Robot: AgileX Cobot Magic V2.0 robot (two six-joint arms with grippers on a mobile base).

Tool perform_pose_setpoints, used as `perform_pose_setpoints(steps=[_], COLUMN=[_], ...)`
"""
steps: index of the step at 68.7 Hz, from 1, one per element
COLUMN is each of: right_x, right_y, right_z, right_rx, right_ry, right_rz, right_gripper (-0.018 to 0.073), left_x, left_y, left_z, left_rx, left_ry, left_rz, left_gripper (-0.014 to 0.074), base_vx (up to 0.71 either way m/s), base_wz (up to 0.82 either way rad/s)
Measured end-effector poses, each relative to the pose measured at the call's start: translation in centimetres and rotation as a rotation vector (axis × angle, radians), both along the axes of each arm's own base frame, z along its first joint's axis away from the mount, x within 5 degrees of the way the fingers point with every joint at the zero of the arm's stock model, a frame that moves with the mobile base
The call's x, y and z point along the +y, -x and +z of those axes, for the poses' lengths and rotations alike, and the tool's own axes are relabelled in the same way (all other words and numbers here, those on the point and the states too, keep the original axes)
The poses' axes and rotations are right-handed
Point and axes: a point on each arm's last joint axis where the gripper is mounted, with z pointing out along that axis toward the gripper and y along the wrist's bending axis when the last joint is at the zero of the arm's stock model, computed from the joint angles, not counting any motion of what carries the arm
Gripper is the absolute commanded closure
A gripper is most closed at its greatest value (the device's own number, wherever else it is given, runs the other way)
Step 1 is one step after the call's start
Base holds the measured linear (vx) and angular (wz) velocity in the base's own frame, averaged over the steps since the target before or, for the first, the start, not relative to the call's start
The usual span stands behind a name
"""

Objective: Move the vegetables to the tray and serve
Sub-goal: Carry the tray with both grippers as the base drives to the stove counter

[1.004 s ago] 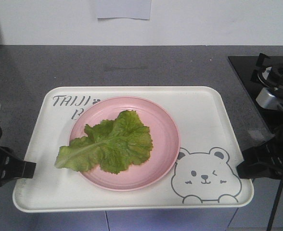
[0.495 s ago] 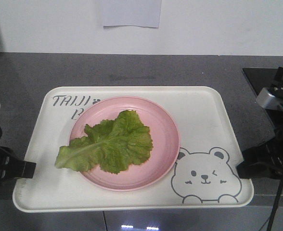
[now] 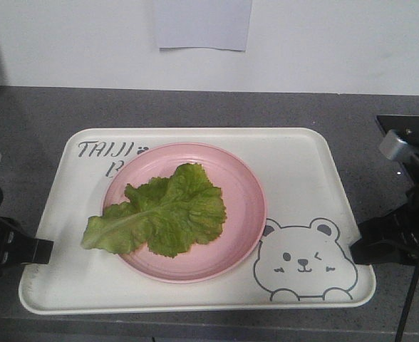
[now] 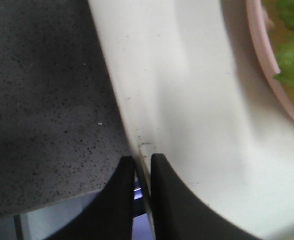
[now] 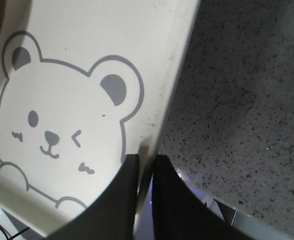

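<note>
Lettuce (image 3: 156,217) at centre-left of frame, flat on pink plate (image 3: 244,187); stem end past plate's left rim, over tray (image 3: 302,160). Plate on tray's left-centre, covering part of lettering (image 3: 106,149) at upper left; bear drawing (image 3: 303,260) at lower right, just beside plate's edge. Left gripper (image 4: 142,161) pinched narrow on tray's left rim, near lower corner. Right gripper (image 5: 146,159) likewise clamped on right rim, beside bear's ear. Grey speckled counter (image 3: 195,107) beneath tray; tray lifted. White paper (image 3: 202,25) on wall, top centre.
</note>
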Motion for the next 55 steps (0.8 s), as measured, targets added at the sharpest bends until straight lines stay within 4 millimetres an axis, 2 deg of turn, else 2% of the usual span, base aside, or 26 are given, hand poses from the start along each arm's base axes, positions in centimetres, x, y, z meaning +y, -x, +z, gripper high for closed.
perform_pose_setpoints(steps=[55], right_x=[0.00], right_y=[0.00], right_z=[0.00], right_rx=[0.000], right_ry=[0.000], right_rz=[0.000], right_gripper=[0.0562], left_x=[0.00], left_y=[0.00], left_z=[0.00], left_rx=[0.000], left_ry=[0.000], left_rz=[0.000], left_gripper=[0.0602], base_vx=[0.09], base_wz=[0.01])
